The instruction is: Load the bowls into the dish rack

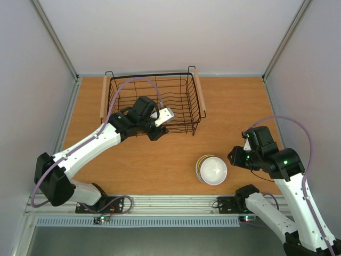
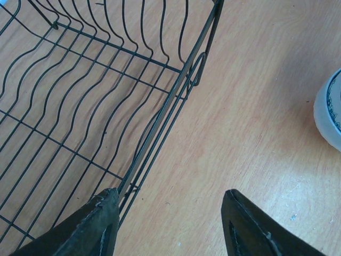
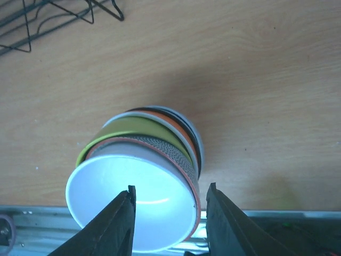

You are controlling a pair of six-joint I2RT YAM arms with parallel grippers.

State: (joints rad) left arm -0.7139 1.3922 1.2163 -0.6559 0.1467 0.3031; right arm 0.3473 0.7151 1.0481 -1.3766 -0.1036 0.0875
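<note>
1 dish rack (image 1: pixel 176 98), near edge right below left gripper (image 2: pixel 169 191) (jaws spread). 1 stack, 5 bowls (image 3: pixel 133 128) countable, below right gripper (image 3: pixel 170 186), half-spread astride top rim.

dish rack (image 1: pixel 180 104) far left, bowls (image 1: pixel 212 169) stacked — near right

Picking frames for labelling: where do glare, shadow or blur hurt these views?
Top external: even light, sharp, faint shadow under the dish rack. Left wrist: rack wires crisp, fingers dark. Right wrist: glare washes out the inside of the top white bowl; the stack throws a shadow on the table.
</note>
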